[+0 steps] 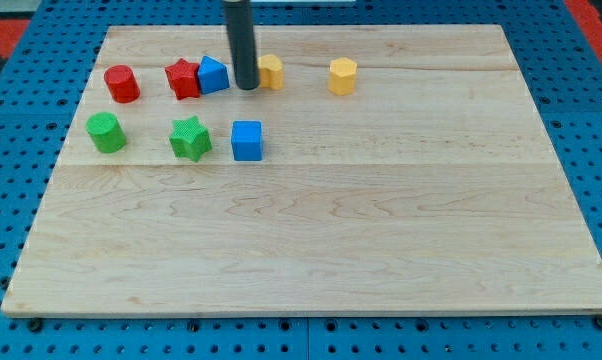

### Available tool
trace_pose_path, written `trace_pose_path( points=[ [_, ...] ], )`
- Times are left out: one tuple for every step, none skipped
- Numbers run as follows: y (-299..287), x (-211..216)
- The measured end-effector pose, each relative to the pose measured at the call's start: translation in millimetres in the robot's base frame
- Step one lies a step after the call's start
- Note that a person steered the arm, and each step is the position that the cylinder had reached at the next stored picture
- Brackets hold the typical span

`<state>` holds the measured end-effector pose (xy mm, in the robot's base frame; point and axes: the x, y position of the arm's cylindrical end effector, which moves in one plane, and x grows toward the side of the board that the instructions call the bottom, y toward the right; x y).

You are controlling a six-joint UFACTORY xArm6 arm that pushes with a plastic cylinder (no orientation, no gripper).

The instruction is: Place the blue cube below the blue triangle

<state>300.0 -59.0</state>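
The blue cube [247, 140] sits on the wooden board, left of centre in the upper part. The blue triangle [213, 75] lies above it and slightly to the left, touching the red star [183, 79]. My tip [246, 87] stands just right of the blue triangle, between it and a yellow block [271, 71]. The tip is above the blue cube, with a gap between them.
A red cylinder [122, 84] lies at the upper left. A green cylinder [106, 132] and a green star [190, 138] lie left of the blue cube. A yellow hexagonal block [342, 76] lies to the right. The board [381, 230] rests on blue pegboard.
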Motion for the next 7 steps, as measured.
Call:
trace_pose_path(
  points=[
    [1.8, -15.4],
    [-67.5, -10.8],
    [-98.3, -10.8],
    [-43.4, 7.3],
    [50.2, 33.2],
    [113.3, 94.8],
    [66.1, 124.0]
  ],
)
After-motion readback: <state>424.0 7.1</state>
